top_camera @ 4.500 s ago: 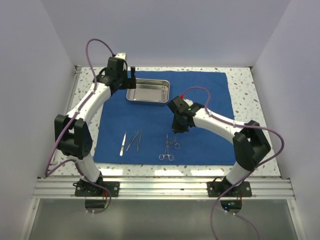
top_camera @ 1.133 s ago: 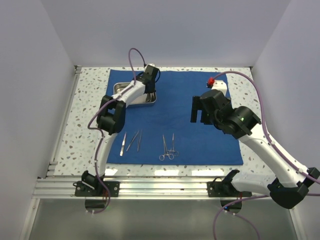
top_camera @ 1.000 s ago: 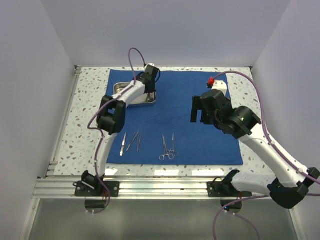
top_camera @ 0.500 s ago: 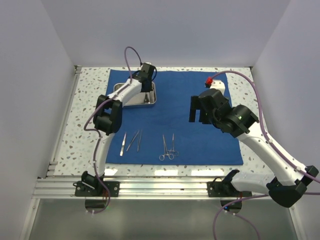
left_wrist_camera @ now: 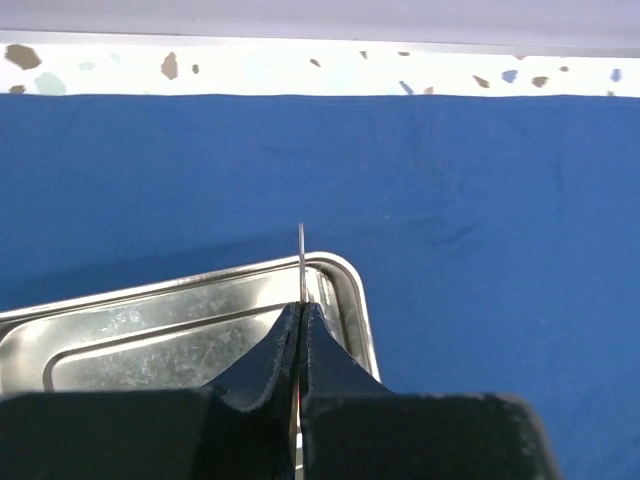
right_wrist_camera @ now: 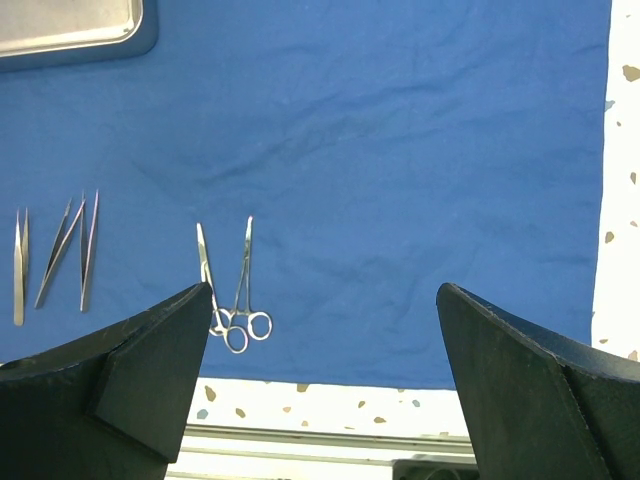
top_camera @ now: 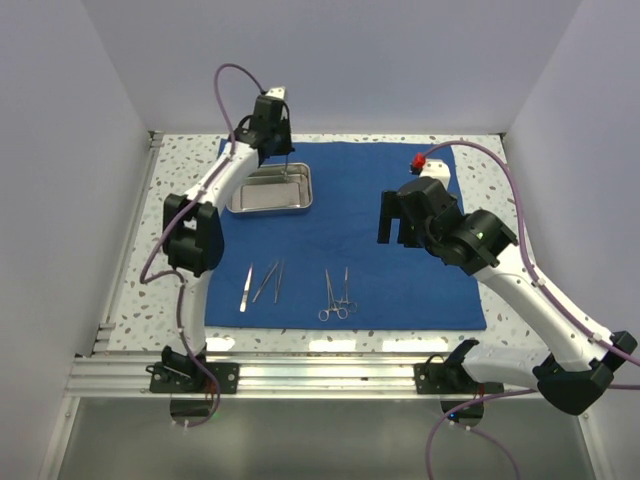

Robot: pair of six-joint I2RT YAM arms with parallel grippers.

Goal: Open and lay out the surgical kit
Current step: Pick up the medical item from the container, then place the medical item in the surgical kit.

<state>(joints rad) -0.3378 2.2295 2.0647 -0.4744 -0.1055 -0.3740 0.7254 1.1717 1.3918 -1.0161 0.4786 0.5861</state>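
The royal-blue cloth (top_camera: pixel 380 260) lies spread flat on the table. The steel tray (top_camera: pixel 270 190) sits on its far left part. My left gripper (top_camera: pixel 281 148) hangs above the tray's far edge, shut on a thin silver instrument (left_wrist_camera: pixel 301 258) that sticks out past the fingertips (left_wrist_camera: pixel 310 318) over the tray's corner (left_wrist_camera: pixel 345 275). Three slim tweezers (top_camera: pixel 264 283) and two ring-handled clamps (top_camera: pixel 337 295) lie side by side near the cloth's front edge. My right gripper (right_wrist_camera: pixel 322 287) is open, held high over the cloth's right half, empty; the clamps (right_wrist_camera: pixel 232 285) show below it.
Speckled tabletop (top_camera: pixel 175 210) borders the cloth on all sides. White walls close in left, right and behind. An aluminium rail (top_camera: pixel 330 375) with both arm bases runs along the near edge. Purple cables loop off both arms.
The left gripper has risen from inside the tray and drawn back to the left, carrying the thin instrument. The tray now shows whole but for its far left corner. The right arm has barely moved in the last second.
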